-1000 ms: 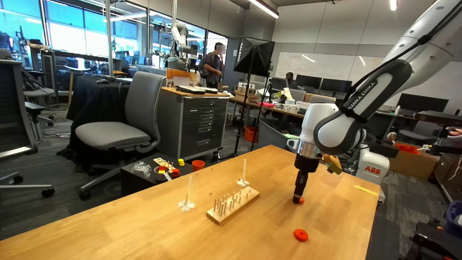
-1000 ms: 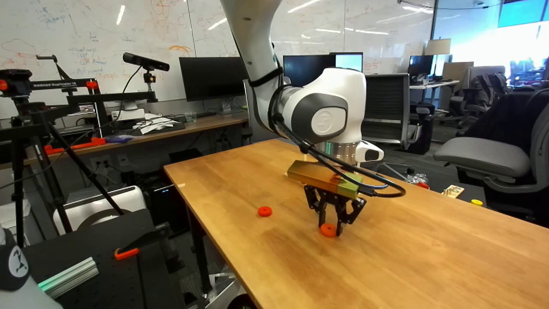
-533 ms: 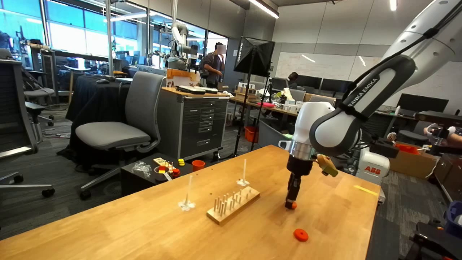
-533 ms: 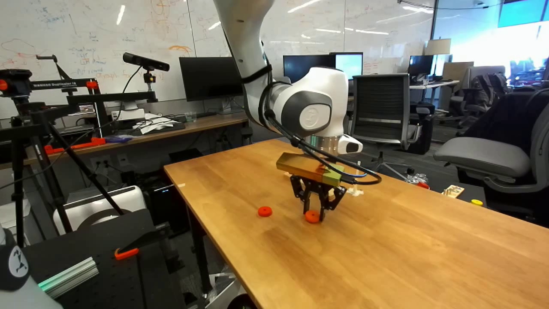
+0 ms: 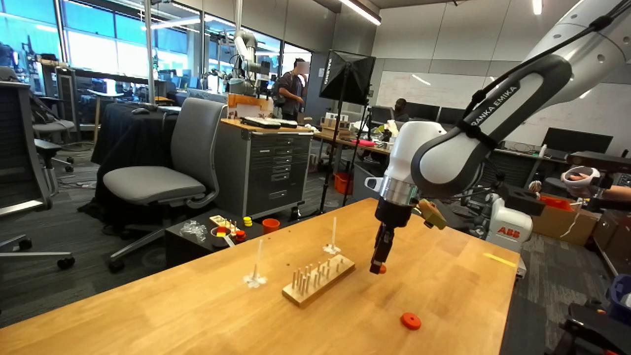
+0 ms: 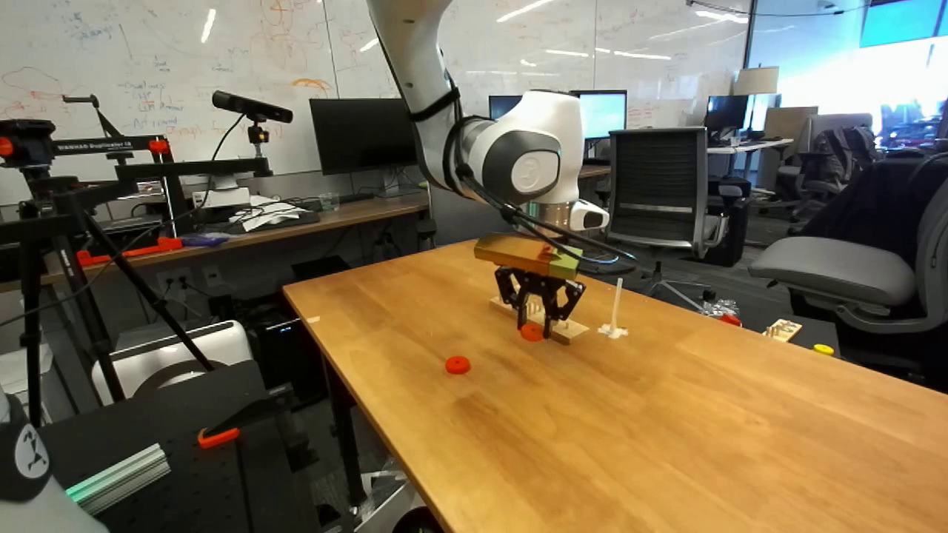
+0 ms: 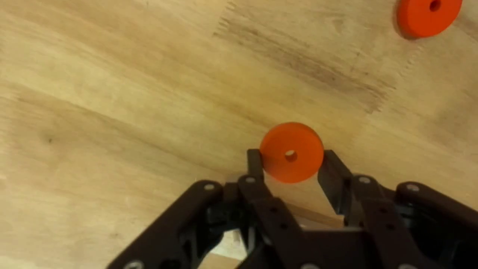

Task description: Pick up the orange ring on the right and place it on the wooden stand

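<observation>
Near the wooden stand, the gripper is clamping the orange ring and bringing it closer, so the job is apparently turning toward placing; 1 other ring is lying farther from the stand.

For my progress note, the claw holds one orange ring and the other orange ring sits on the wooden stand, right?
Not quite: the claw holds one orange ring, but the other orange ring lies on the table, as both exterior views show.
</observation>
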You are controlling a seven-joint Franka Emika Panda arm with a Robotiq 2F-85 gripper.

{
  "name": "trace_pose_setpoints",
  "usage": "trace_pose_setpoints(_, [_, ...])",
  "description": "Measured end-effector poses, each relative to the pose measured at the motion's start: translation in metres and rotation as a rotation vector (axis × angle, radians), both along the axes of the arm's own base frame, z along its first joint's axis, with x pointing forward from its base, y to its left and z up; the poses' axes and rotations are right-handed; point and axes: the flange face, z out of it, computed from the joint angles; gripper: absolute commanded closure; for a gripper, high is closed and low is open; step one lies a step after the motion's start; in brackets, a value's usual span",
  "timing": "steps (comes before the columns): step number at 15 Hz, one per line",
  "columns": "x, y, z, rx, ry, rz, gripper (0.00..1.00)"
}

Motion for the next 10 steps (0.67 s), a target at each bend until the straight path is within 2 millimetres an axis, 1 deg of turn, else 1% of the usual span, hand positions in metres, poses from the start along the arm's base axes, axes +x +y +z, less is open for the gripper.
trace_pose_setpoints(3, [0.010, 0.008, 0.013, 0.007, -0.018, 0.009, 0.82])
trace_pose_setpoints(10, [0.028, 0.038, 0.033, 0.029, -0.027, 0.042, 0.82])
